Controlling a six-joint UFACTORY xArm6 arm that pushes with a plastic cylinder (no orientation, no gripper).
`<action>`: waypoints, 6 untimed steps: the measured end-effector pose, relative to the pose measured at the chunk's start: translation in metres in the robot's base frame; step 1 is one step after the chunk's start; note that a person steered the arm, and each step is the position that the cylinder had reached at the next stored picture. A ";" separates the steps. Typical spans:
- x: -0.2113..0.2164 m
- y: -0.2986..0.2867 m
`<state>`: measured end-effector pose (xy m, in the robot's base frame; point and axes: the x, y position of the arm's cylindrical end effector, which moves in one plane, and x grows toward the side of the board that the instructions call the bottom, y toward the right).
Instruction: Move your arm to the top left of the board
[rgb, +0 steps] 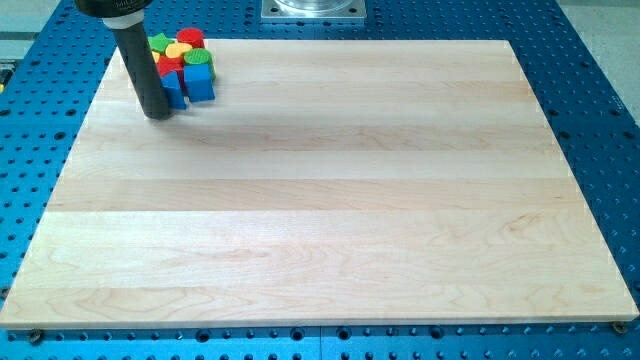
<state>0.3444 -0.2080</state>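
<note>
My dark rod comes down from the view's top left, and my tip (158, 113) rests on the wooden board (330, 200) near its top left corner. A tight cluster of small blocks sits just right of the rod: a red block (190, 39) at the top, a green block (159, 44), a yellow heart-shaped block (177, 51), a green block (198, 59), and blue blocks (199, 84) at the cluster's bottom. My tip touches or nearly touches the left blue block (174, 91). The rod hides the cluster's left side.
The board lies on a blue perforated table (600, 90). A metal mounting plate (313, 10) sits at the view's top centre beyond the board's top edge.
</note>
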 end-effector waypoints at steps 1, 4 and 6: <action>0.039 -0.004; 0.093 -0.054; -0.006 -0.079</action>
